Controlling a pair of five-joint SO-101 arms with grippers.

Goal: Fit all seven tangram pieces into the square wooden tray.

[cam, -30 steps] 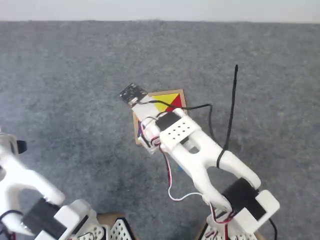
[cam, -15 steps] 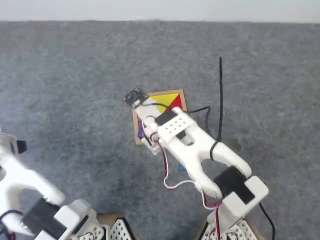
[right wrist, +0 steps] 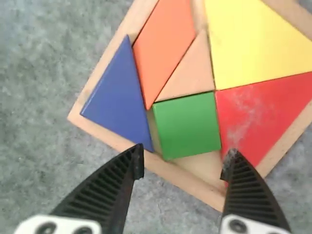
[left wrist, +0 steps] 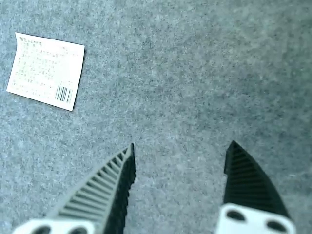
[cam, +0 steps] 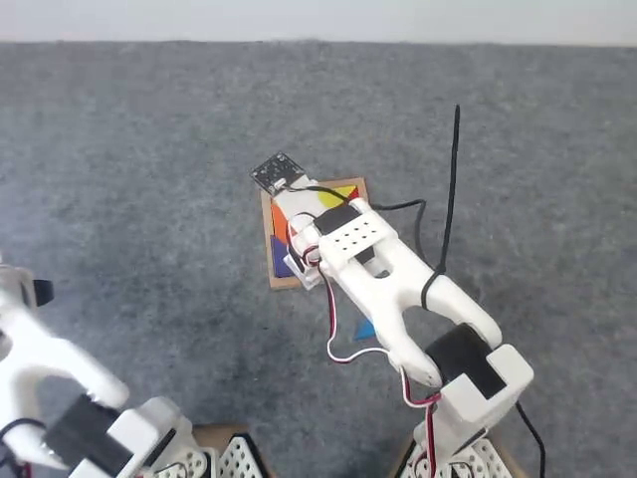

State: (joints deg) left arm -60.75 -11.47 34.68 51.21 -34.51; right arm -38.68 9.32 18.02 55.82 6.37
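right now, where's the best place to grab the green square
Probably come straight down and hook the edge facing the empty gap by the tray rim: the green square lies flat, with blue triangle, tan triangle and red triangle against its other sides.

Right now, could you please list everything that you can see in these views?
wooden tray: one, light wood, on the carpet, one gap unfilled.
pieces in the tray: six; blue triangle, orange parallelogram, tan triangle, yellow triangle, red triangle, green square.
loose piece: one, light blue, on the carpet, partly under the right arm.
paper slip: one, white, on the carpet.
carpet: grey, under everything.
right arm: white, over the tray, jaws open.
left arm: white, jaws open above bare carpet.
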